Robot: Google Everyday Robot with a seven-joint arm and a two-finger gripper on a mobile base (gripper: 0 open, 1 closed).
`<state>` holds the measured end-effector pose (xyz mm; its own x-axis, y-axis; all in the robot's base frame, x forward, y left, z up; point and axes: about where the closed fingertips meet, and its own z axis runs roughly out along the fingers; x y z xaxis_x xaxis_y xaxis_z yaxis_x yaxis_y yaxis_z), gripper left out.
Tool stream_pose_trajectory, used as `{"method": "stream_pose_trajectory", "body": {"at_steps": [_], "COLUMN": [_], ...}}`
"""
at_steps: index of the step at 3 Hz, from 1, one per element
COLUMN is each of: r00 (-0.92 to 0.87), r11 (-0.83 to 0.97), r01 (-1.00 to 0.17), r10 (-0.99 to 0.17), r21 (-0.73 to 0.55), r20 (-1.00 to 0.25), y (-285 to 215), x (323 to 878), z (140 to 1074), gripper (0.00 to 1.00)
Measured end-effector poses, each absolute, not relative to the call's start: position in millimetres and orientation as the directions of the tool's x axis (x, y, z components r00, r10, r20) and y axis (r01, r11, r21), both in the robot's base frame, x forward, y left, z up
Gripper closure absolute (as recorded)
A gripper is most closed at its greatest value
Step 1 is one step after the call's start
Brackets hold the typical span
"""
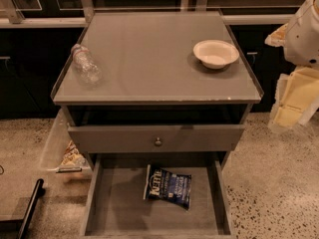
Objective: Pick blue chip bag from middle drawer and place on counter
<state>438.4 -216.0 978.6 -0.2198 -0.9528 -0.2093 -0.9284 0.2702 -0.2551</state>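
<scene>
The blue chip bag (168,185) lies flat on the floor of the open middle drawer (117,205), right of its centre, with white "Kettle" lettering facing up. The grey counter (149,59) is above it, with a thin clear rim along its sides. My gripper (293,106) hangs at the right edge of the view, beside and above the counter's right side. It is far above and to the right of the bag and holds nothing that I can see.
A white bowl (215,53) sits at the counter's back right. A clear plastic bottle (85,63) lies at its left. A grey drawer front with a round knob (158,141) juts out above the open drawer. A clear bin (62,151) hangs at the cabinet's left.
</scene>
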Motion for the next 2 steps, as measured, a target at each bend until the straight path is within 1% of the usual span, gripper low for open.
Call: {"method": "stream_pose_trajectory", "body": {"at_steps": [2], "r00": [-0.223], "r11": [0.276], "r01": [-0.929], "r10": [-0.95], "r21": [-0.248], "r20": [-0.218], "y": [-216.3], "x": [437.8], "z": [972.1], "gripper": [0.0]}}
